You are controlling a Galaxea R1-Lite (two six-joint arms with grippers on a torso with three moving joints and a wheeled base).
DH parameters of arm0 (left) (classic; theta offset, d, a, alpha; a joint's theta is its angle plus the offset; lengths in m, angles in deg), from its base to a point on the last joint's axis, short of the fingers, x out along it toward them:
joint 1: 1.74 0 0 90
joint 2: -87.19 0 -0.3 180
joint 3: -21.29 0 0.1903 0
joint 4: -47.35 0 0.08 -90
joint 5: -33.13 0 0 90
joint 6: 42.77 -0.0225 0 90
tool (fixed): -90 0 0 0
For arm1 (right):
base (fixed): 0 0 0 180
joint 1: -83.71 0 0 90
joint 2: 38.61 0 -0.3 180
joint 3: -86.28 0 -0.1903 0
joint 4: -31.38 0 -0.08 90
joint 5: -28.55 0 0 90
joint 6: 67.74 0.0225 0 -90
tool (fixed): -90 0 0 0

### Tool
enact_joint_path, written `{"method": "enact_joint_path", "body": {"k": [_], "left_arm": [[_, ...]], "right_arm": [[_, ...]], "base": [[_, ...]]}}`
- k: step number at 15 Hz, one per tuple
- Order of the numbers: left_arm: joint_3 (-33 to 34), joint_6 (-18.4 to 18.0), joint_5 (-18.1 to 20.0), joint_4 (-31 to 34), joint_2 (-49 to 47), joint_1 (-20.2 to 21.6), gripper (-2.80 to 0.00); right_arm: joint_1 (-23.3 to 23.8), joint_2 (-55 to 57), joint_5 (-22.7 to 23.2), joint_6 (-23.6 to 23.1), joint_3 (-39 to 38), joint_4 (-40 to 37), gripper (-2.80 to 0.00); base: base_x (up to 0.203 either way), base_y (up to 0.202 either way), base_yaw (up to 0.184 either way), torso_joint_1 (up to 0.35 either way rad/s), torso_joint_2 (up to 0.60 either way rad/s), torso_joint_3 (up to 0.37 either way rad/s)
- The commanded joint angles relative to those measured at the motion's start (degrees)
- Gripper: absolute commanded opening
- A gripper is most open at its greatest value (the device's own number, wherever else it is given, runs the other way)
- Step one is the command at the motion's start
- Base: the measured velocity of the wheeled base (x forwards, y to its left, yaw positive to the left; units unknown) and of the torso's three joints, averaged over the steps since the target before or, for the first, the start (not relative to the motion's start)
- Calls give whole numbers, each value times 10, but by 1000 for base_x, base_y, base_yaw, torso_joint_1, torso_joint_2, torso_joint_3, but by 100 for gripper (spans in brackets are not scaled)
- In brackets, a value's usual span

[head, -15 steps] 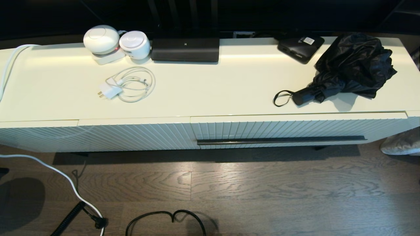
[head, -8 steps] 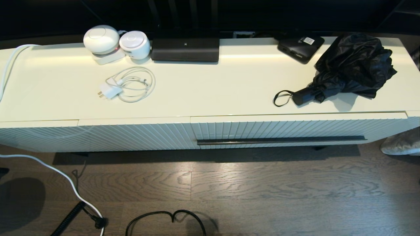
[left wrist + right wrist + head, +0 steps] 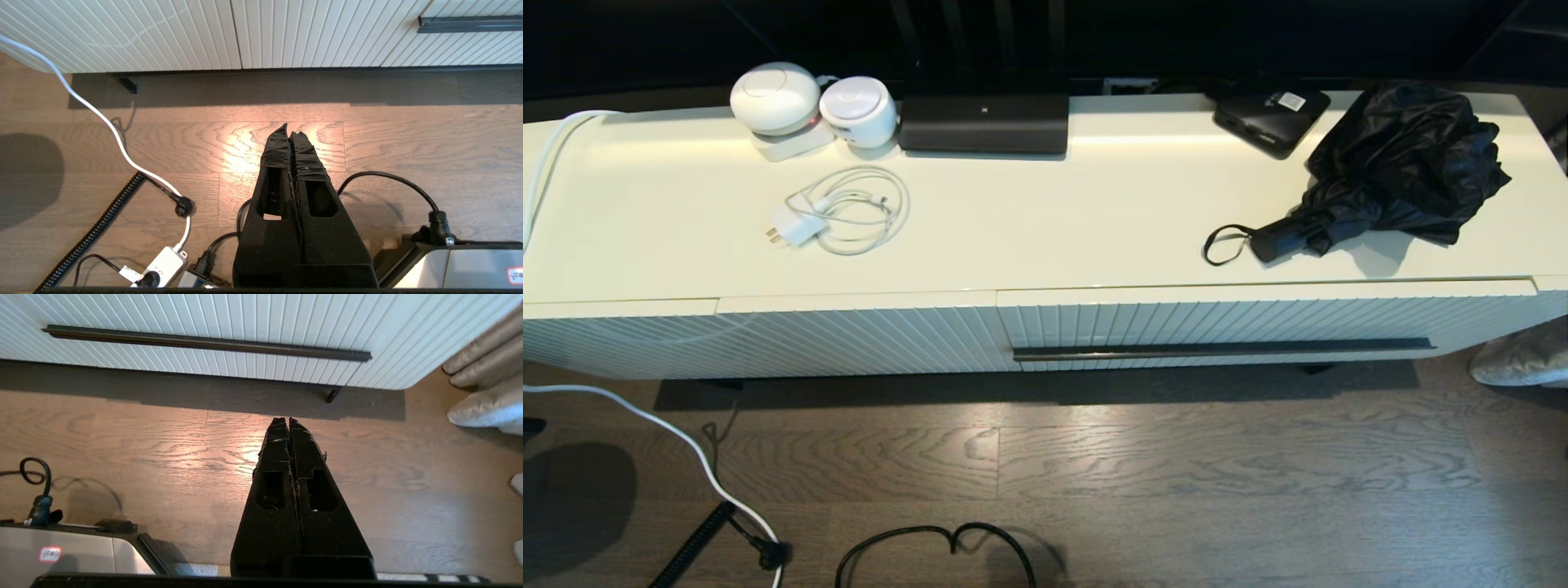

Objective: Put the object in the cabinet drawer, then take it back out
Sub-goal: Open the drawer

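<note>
The black folding umbrella lies on the cabinet top at the right, its short handle and thin wrist loop pointing left. Below it the cream ribbed drawer is closed, with its long dark handle bar across the front; the bar also shows in the right wrist view. Neither arm appears in the head view. My left gripper hangs shut and empty over the wooden floor, low before the handle-less ribbed panel. My right gripper is also shut and empty, low over the floor before the drawer.
On the cabinet top sit a flat black box with a white sticker, a long black device, two white round devices and a white charger with coiled cable. Cables and a power strip lie on the floor.
</note>
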Motion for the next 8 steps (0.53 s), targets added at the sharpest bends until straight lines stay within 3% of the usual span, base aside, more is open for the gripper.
{"method": "enact_joint_path", "body": {"k": [1, 5, 8], "left_arm": [[0, 0, 0, 0, 1, 1, -280], [0, 0, 0, 0, 1, 0, -280], [0, 0, 0, 0, 1, 0, -280]], "right_arm": [[-1, 87, 9, -11, 70, -12, -280], [-6, 259, 45, -61, 217, -25, -280], [-24, 376, 97, -175, 300, -35, -280]], "base": [[0, 0, 0, 0, 0, 0], [0, 0, 0, 0, 0, 0], [0, 0, 0, 0, 0, 0]]}}
